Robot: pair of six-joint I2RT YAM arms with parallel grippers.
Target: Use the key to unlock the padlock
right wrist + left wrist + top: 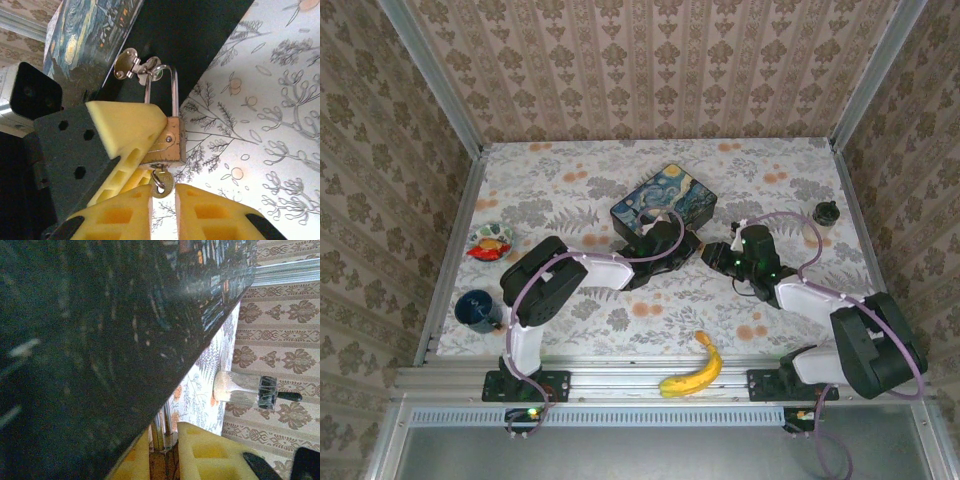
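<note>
Flowered table [270, 125] and patterned wallpaper are framing two robot arms meeting at a small lock.

The right gripper [162, 212] is angling down toward the lock. Its yellow foam fingers are standing slightly apart, and the small silver key [162, 184] is sitting at the mouth of the gap. Whether the pads are touching the key is unclear. The key appears to be sitting in the keyhole on the underside of the padlock [170, 142], a small brass block with a thin silver loop.

The left gripper [167, 460] is pinching that brass block between its own yellow pads, gripping it from the side. The loop is hanging through a shiny latch [131, 65] on the dark side of a tin [665, 198] painted with a starry night sky, which is standing mid-table. A banana [692, 370] is lying at the near edge, well apart.

The key is looking seated and is probably needing a turn. To do this well, the right fingers should be closing flat on the key's head and rotating about the key's own line without dragging it downward. The left pinch should be resisting the twist so the block is not swinging on the latch.
</note>
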